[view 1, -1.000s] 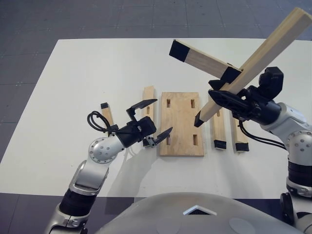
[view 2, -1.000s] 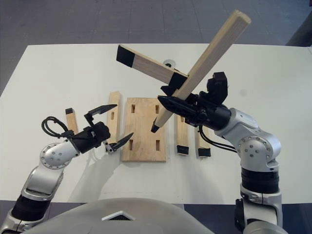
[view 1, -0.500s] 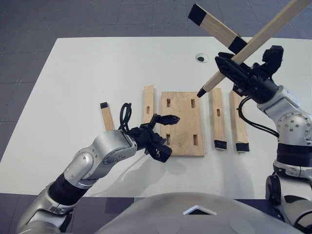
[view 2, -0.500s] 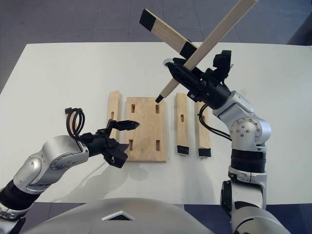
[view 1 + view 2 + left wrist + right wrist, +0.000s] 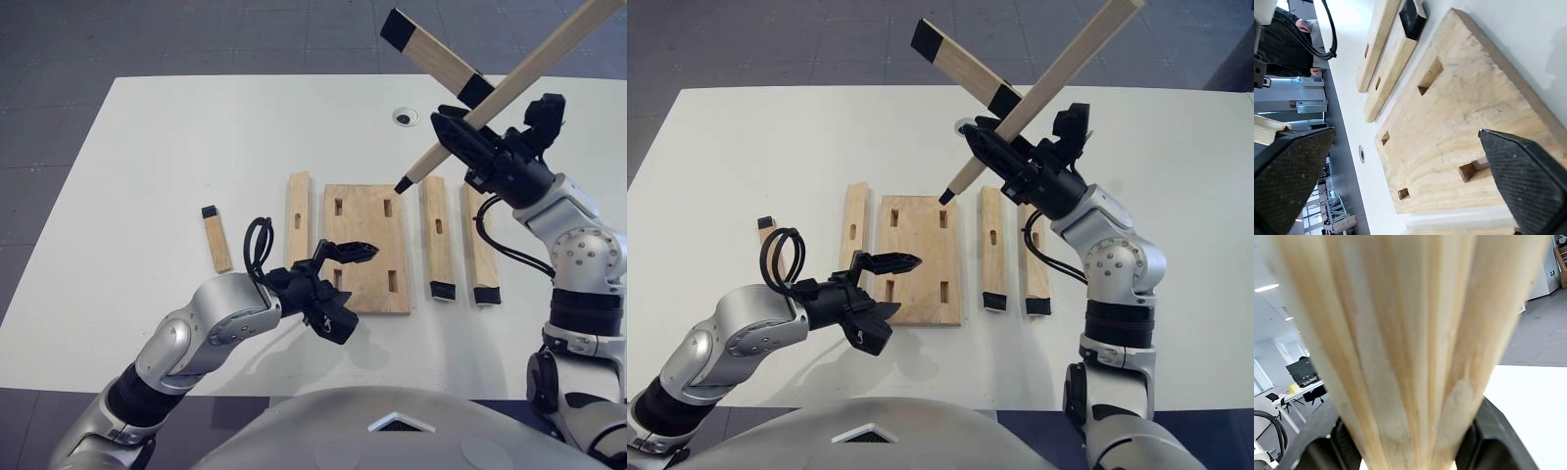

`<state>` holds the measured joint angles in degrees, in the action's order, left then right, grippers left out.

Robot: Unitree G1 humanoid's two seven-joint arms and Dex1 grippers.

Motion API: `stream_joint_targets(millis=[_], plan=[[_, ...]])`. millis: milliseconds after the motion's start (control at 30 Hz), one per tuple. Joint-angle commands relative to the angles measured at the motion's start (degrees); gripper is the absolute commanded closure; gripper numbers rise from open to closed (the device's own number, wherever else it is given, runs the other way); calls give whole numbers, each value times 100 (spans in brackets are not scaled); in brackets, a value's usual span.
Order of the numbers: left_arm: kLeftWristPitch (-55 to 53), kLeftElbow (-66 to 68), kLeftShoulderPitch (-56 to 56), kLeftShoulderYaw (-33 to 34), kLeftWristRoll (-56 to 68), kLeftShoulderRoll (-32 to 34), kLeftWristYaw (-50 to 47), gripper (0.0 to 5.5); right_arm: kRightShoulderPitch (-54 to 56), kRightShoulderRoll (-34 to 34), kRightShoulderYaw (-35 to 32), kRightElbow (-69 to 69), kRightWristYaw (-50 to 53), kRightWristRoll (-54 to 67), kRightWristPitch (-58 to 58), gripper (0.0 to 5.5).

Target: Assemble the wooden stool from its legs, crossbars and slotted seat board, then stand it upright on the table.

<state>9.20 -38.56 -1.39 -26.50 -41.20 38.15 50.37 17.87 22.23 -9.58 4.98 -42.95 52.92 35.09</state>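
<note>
Since a second ago the left gripper (image 5: pixel 355 292) has swung in from beside the seat board (image 5: pixel 364 211) to its near left corner, and over the last half second it has crept a little further along that near edge. In the first half of that second the right gripper (image 5: pixel 453 135) carried its load from over the right side of the seat board to above the far right corner, and it has barely shifted since.

That left pincer is spread wide with nothing in it, one finger over the board's near left slot and the other past the near edge. In the left wrist view its pads (image 5: pixel 1528 171) frame the seat board (image 5: pixel 1449 127) with its four slots.

Shut on the long leg (image 5: pixel 519 73), the right pincer holds it in the air, tilted, black tip down just beyond the board's far right corner. A black-capped cross piece (image 5: pixel 431 54) crosses it above the fingers. The right wrist view looks straight along the long leg (image 5: pixel 1400 352).

Flat on the table (image 5: pixel 147 147), a slotted bar (image 5: pixel 297 211) lies just left of the board, with a short capped piece (image 5: pixel 216 243) further left. Two capped legs (image 5: pixel 436 240) lie side by side to the right of the board
</note>
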Motion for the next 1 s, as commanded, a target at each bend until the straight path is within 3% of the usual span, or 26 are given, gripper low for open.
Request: stream_joint_targets(millis=[33,433,1000], plan=[[10,41,80,93,-60,-59,-72,0,-11,-47,-31,101,-25,-51,-13,347],[133,307,280,288,-209,183,34,0,-95,-88,-71,197,-19,-43,24,347],[458,338,-12,-137,-289,192,249,0,-88,-190,-93,221,71,-58,12,347]])
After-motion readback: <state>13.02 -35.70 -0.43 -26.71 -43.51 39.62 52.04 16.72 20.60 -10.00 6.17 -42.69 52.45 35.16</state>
